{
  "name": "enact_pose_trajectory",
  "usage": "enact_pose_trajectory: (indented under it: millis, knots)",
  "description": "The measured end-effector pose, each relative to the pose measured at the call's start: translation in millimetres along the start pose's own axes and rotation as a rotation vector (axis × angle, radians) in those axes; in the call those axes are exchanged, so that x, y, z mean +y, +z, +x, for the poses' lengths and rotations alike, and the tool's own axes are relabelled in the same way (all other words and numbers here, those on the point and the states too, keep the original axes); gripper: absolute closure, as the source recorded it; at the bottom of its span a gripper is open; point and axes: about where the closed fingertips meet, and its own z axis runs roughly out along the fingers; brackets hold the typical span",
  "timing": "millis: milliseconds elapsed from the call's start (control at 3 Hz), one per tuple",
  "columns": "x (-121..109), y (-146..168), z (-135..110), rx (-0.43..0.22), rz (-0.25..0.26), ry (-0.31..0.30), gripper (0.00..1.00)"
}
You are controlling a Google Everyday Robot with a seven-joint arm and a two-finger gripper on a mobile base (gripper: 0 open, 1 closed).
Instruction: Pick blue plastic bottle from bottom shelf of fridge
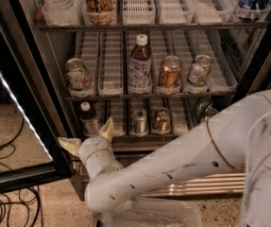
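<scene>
The blue plastic bottle [88, 118], small with a white cap and dark liquid, stands at the left end of the bottom shelf of the fridge [55, 82]. My gripper [88, 136] is open just in front of and below the bottle. One tan finger [107, 127] is to the bottle's lower right and the other [69, 145] points left. The fingers do not touch the bottle. My white arm crosses the lower right of the view and hides the fridge's base there.
A taller white-capped bottle [139, 63] and cans [77, 74] [169, 72] [199, 71] stand on the middle shelf. Cans [139, 122] [162, 120] share the bottom shelf. The open glass door [17, 126] is at the left, with cables [3, 174] on the floor.
</scene>
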Motion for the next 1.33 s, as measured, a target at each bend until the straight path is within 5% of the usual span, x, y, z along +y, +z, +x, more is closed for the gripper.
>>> enact_pose_trajectory:
  millis: [667, 1000, 1333]
  knots:
    - [-12.1, 21.0, 12.4, 0.038, 0.065, -0.073, 0.0]
    - [-27.3, 13.9, 16.0, 0.039, 0.121, -0.067, 0.0]
    - [-28.1, 13.9, 15.5, 0.037, 0.125, -0.067, 0.0]
